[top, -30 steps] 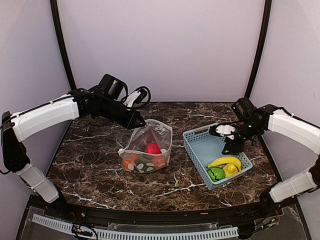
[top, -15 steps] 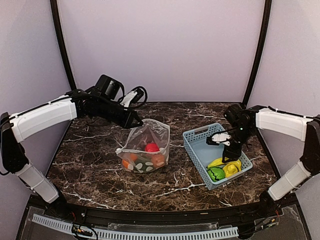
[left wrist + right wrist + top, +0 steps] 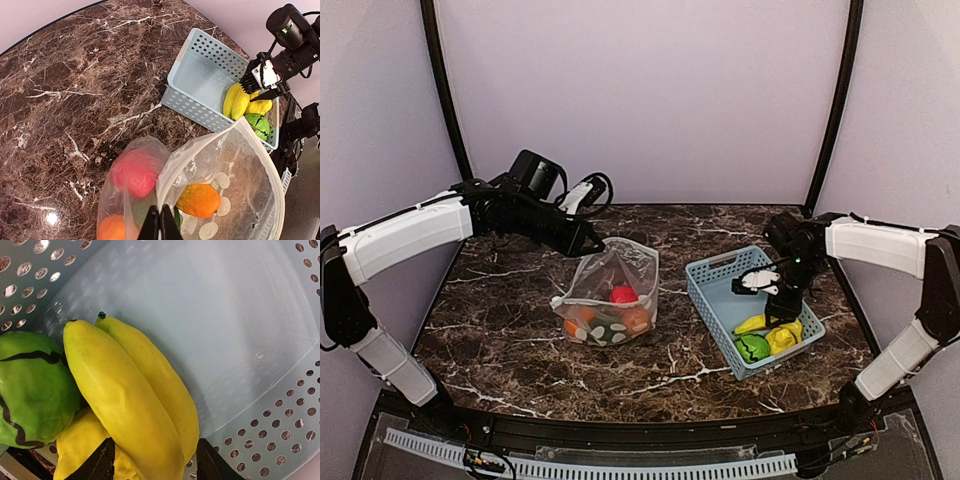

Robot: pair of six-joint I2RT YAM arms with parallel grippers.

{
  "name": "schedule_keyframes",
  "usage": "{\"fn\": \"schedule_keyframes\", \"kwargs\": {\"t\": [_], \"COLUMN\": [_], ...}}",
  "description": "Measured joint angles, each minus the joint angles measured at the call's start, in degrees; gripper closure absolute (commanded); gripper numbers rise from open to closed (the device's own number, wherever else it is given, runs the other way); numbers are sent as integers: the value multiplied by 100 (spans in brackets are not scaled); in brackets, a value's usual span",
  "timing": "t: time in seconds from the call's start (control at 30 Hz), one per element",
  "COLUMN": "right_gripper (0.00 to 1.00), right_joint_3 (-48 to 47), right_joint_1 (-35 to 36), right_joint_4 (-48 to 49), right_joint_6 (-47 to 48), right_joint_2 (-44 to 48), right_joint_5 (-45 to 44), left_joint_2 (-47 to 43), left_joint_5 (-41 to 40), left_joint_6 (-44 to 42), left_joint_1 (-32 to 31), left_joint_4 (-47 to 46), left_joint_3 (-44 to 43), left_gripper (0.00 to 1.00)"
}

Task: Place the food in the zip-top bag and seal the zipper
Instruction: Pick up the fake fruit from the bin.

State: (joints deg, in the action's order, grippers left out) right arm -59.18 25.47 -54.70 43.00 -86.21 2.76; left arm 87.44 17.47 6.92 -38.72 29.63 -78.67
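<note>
The clear dotted zip-top bag (image 3: 615,290) stands open on the marble table with a red ball (image 3: 624,294), an orange ball (image 3: 198,200) and green pieces inside. My left gripper (image 3: 592,243) is shut on the bag's upper rim and holds the mouth up; it shows pinching the rim in the left wrist view (image 3: 160,227). My right gripper (image 3: 782,308) is down in the light-blue basket (image 3: 720,270), open, with a finger (image 3: 102,465) on each side of the yellow bananas (image 3: 132,400). A green round piece (image 3: 30,390) lies beside the bananas.
The basket (image 3: 200,75) sits to the right of the bag, its far half bare. A further yellow piece (image 3: 785,338) lies in the basket's near corner. Black frame posts stand at the back corners.
My right gripper has moved down into the basket onto the bananas. My left gripper has held the bag's rim almost still.
</note>
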Motion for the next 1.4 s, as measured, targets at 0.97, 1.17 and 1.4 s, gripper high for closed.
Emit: {"fn": "schedule_keyframes", "kwargs": {"t": [0.97, 1.17, 1.4], "right_gripper": [87, 93, 100], "right_joint_3": [-452, -1414, -2068], "right_joint_1": [144, 144, 297], "right_joint_4": [188, 79, 111], "right_joint_6": [170, 170, 190], "right_joint_2": [-2, 227, 704], "right_joint_5": [-520, -175, 782], "left_joint_2": [0, 61, 496], "left_joint_5": [74, 63, 7], "left_joint_6": [35, 35, 50], "left_joint_1": [0, 0, 0], "left_joint_4": [-39, -17, 175], "left_joint_3": [46, 2, -398], "left_gripper": [99, 99, 99]}}
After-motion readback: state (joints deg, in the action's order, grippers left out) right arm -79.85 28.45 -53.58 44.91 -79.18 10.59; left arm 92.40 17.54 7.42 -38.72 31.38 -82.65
